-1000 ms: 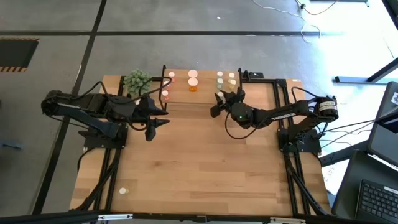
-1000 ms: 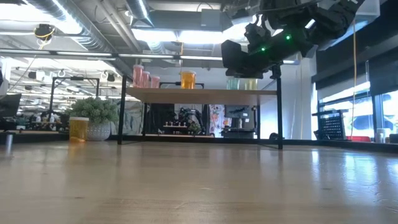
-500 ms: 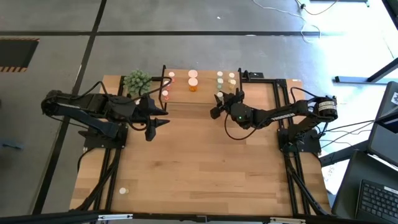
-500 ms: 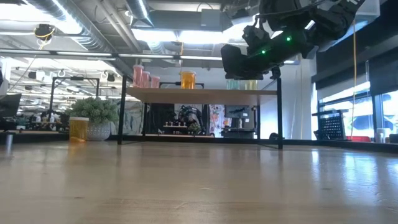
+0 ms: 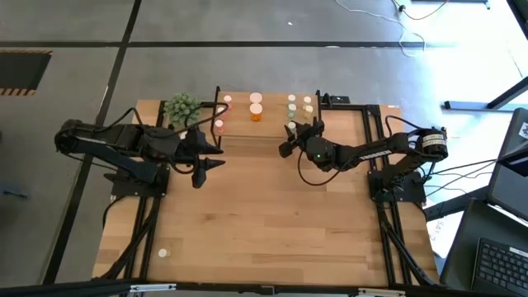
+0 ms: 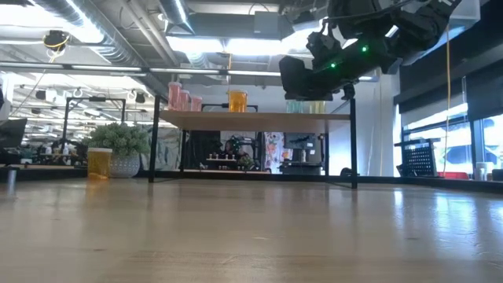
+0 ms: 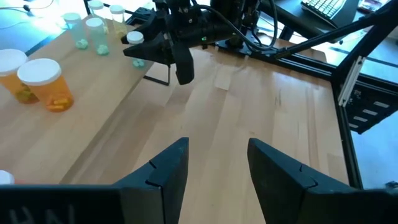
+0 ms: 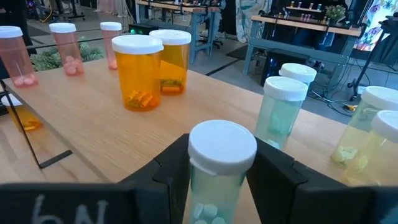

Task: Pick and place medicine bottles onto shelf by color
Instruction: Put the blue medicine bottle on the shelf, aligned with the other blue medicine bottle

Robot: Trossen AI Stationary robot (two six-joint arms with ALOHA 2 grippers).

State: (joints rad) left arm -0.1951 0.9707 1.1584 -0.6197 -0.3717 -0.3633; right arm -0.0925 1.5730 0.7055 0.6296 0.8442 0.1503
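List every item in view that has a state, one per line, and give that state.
Right claw: shut on a pale green bottle, upright, capped, over the shelf.
Left claw: open, empty, above the table.
Two orange bottles: upright, capped, on the shelf.
Pink bottles: upright, capped, on the shelf.
Other pale green bottles: upright, capped, on the shelf.
Orange bottle: upright on the table, beside the plant.

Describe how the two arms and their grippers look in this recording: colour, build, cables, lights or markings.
Both arms are dark, nearly black, jointed links on black frame bases. The left gripper has two broad, angular, matte dark fingers. The right gripper has the same dark fingers. The right arm shows small green lights near its wrist, pale lettering along a link, a round silver-faced joint and thin black cables looping off it.
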